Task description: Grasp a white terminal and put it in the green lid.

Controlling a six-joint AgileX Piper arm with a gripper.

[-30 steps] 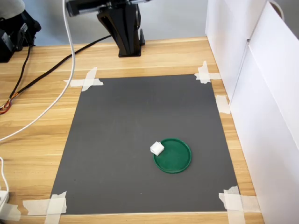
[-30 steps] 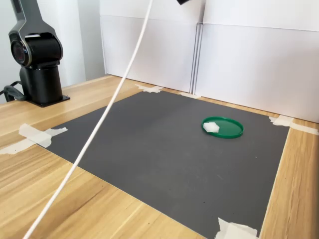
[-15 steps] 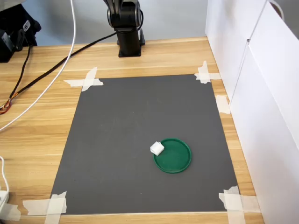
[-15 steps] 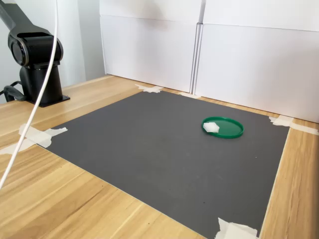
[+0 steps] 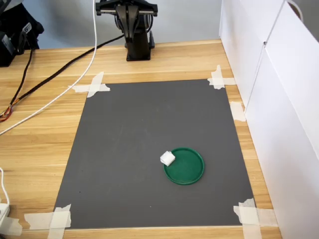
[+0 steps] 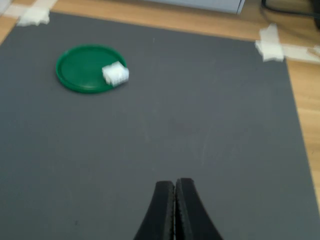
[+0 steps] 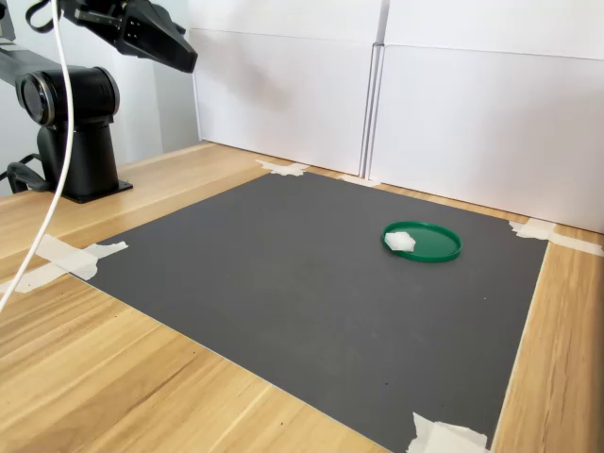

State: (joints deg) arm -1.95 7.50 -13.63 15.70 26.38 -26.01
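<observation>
Now, reading the first exterior view from its left to its right:

Cables: a white cable [image 5: 75,74] and a black cable [image 5: 55,74] trail over the wooden table [image 5: 40,149] on the first exterior view's left.

Arm: the arm base [image 5: 135,35] stands at the table's far edge, well apart from the task's things.

Gripper: we see the gripper [image 6: 175,186] in the wrist view with its jaws pressed together and nothing between them, hanging above bare dark mat [image 5: 129,129].

White terminal: the white terminal [image 5: 167,158] sits at the lid's rim on the first exterior view's left; in the wrist view it [image 6: 115,74] seems to lie partly over the rim, though we cannot tell whether it rests fully inside.

Green lid: the green lid [image 5: 189,172] lies flat on the mat toward the near right.

Handling: we judge the terminal light, rigid and easily knocked aside (a small plastic block). We would pinch it across two opposite ribbed sides, jaws opened first.

Panels: white panels [image 5: 279,99] line the first exterior view's right.
</observation>
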